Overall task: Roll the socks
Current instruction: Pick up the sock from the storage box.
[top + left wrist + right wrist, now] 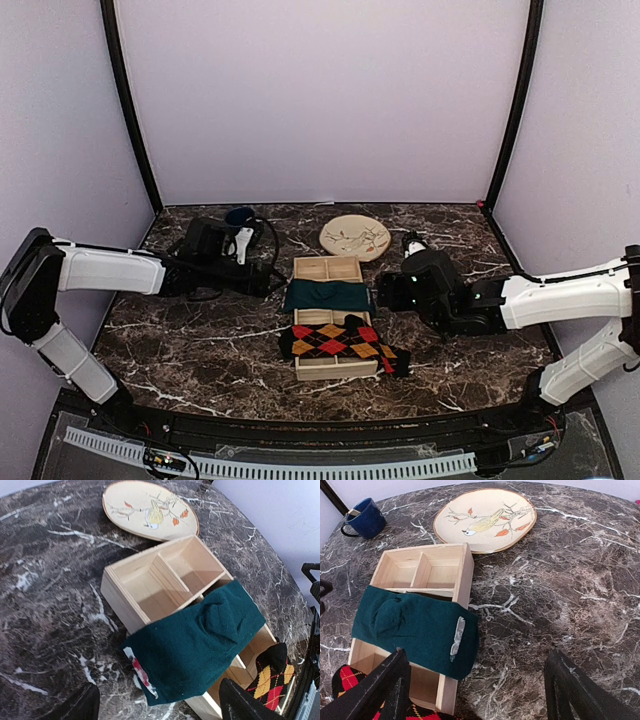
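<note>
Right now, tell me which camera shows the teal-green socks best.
Left wrist. The teal-green socks fill the middle of that view, whole, draped across the wooden box, folds and label clear. The right wrist view shows them a little smaller, from the other side. The top view shows only a small dark band.

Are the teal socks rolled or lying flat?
Flat, unrolled: the teal socks lie spread across the wooden tray, one end overhanging its side.
</note>
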Tool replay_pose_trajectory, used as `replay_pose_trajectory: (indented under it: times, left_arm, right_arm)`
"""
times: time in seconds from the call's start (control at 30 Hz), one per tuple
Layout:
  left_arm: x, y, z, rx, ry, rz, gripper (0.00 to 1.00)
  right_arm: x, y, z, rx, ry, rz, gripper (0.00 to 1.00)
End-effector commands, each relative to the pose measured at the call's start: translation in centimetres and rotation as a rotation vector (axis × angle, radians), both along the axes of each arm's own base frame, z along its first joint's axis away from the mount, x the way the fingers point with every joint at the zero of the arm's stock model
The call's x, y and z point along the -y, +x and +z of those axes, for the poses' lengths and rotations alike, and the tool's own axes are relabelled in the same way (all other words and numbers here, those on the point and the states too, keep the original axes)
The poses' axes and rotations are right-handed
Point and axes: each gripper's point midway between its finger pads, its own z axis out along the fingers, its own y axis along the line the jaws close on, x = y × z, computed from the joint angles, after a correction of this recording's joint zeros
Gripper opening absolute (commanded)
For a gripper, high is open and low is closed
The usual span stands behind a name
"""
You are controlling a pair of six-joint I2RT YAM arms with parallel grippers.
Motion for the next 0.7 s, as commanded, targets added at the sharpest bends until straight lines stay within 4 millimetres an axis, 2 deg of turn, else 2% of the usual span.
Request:
replay_pose_trajectory:
  times: [0.0,0.23,0.33,0.5,0.67]
  left_arm:
    - [1.3,-1.6,-1.5,-0.189,-0.049,-0.018,0.85]
    - [1.8,-2.3,-2.5,-0.359,-0.199,0.084,0.86]
    - [1.6,-2.6,-2.9,-0.413,-0.238,0.133,0.86]
    - [0.8,-3.6,-4.9,-0.519,-0.250,0.211,0.86]
    - [0.8,-4.1,-5.5,-0.565,-0.332,0.252,0.83]
  right_arm:
    - [-1.2,-0.2,0.7,0.005,0.068,0.057,0.85]
    - [-1.4,-0.3,0.6,-0.003,0.073,0.070,0.86]
    - [-1.5,-0.3,0.6,-0.005,0.072,0.073,0.86]
    - [-1.6,-0.3,0.6,-0.005,0.069,0.080,0.86]
    - [-1.8,-0.2,0.6,-0.004,0.061,0.086,0.87]
